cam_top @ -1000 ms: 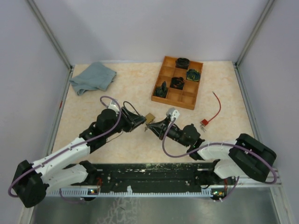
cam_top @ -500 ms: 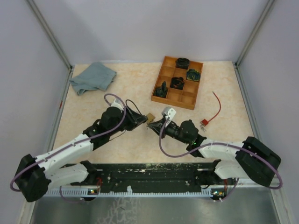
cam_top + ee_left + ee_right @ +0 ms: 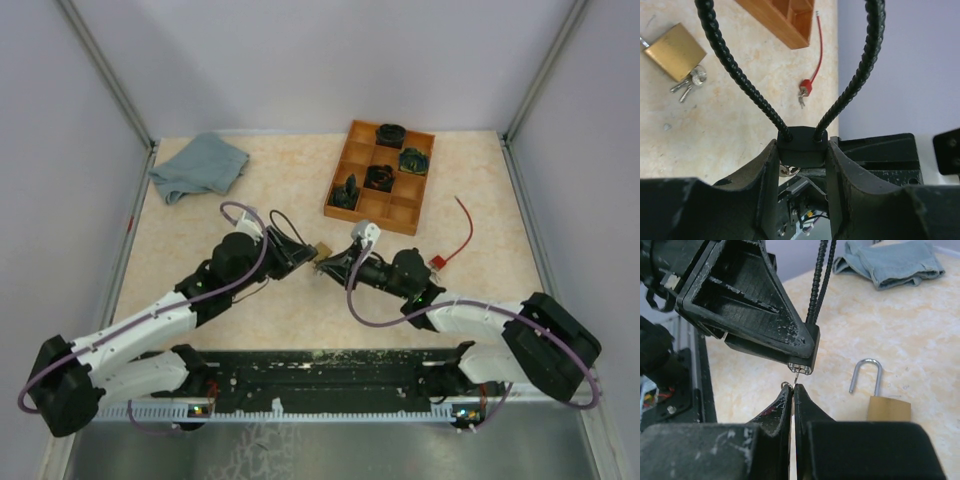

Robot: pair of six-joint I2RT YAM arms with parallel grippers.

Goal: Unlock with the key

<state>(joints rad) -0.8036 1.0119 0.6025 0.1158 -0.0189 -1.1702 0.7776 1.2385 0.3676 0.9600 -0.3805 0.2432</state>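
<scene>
**Inspector:** Report the change at the right gripper [image 3: 792, 390].

**Assistant:** Found now pinched fully shut on the thin silver key [image 3: 797, 377]; a second ago, not quite closed. Also noted in the top view: both wrists drawn slightly toward the far side, with little shift of the meeting point.

**Inspector:** Confirm the location of the key.

**Assistant:** Seen entering the end face of the small black cable-lock body [image 3: 802, 142], with a small ring just beside the fingertips. Cannot tell depth of insertion.

**Inspector:** And the left gripper [image 3: 801, 156]?

**Assistant:** Found part spread and clamped on both sides of that lock body, with the ribbed black cable loop [image 3: 872, 45] rising away from it. Held clear of the beige speckled tabletop [image 3: 250, 200], mid-scene between the arms.

**Inspector:** Meaning for the task?

**Assistant:** Judged as grip secured, turn not yet made. Next step likely a wrist roll about the key's axis, keeping the lock steady. Possible fault: slipping or bending of so thin a key between the pads.

**Inspector:** Other items?

**Assistant:** Recorded a square brass padlock [image 3: 887, 410] with a silver shackle lying just beyond the grippers, untouched. Also a small red cable lock [image 3: 806, 87] to the right and a blue cloth [image 3: 890, 262] at far left.
</scene>
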